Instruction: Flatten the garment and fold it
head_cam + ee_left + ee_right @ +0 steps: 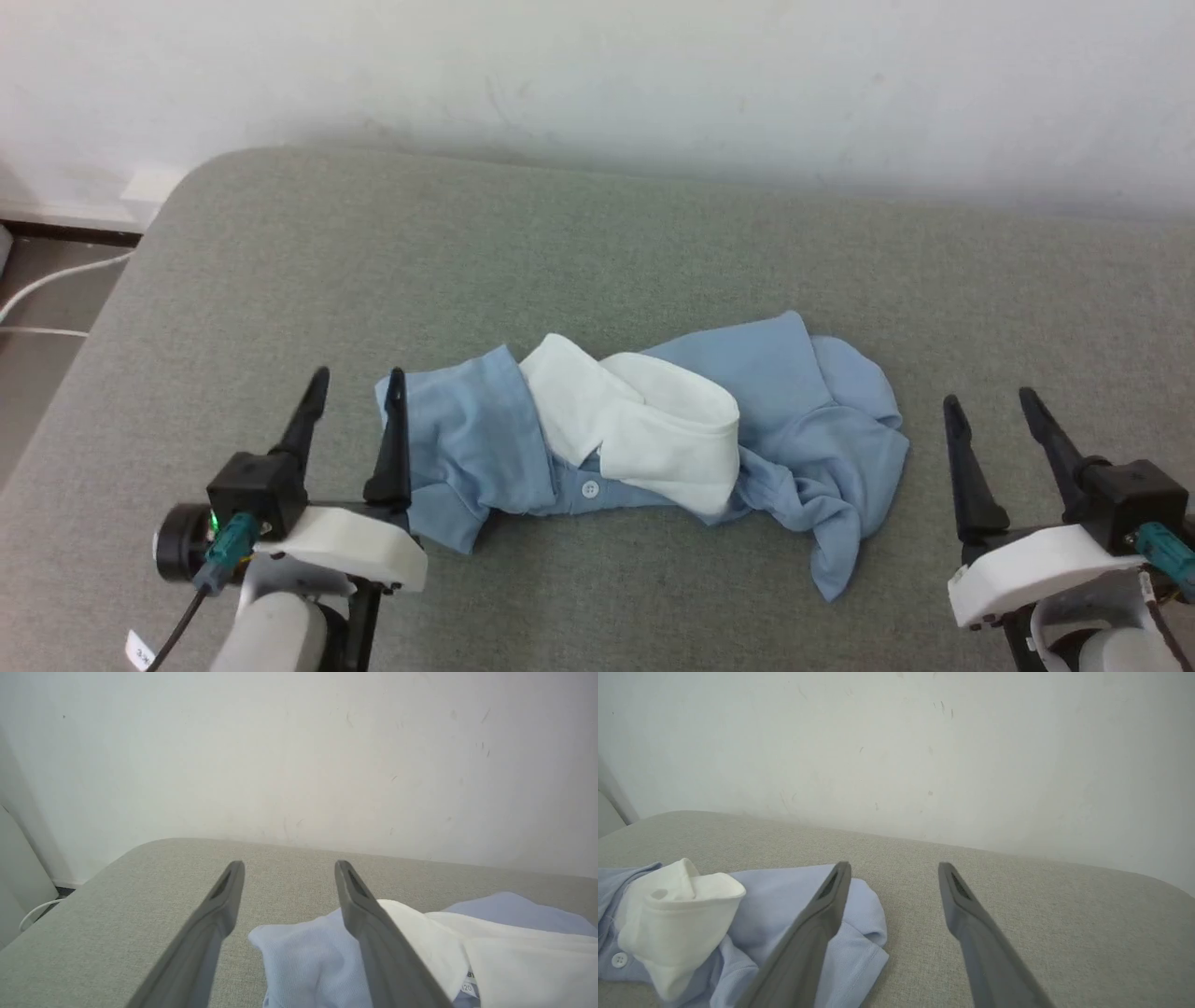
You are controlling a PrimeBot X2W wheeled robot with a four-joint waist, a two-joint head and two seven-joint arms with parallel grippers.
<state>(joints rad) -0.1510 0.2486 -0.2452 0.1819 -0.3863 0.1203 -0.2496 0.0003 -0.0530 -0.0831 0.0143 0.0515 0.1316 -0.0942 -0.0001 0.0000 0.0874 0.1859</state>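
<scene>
The garment (794, 411), a light blue polo shirt with a white collar (644, 425), lies crumpled in a long heap across the middle of the grey table (597, 243); one white placket button shows at its front. My left gripper (358, 392) stands open at the heap's left end, its right finger over the shirt's edge. In the left wrist view the shirt (308, 961) lies between and beside the spread fingers of that gripper (287, 870). My right gripper (988, 403) is open, just right of the heap, holding nothing. The right wrist view shows the shirt (784, 891) left of this gripper (894, 868).
A pale wall (653, 84) runs close behind the table's far edge. Off the table's rounded left corner, floor and a white cable (51, 280) show. Bare grey tabletop lies behind the shirt and along the front edge.
</scene>
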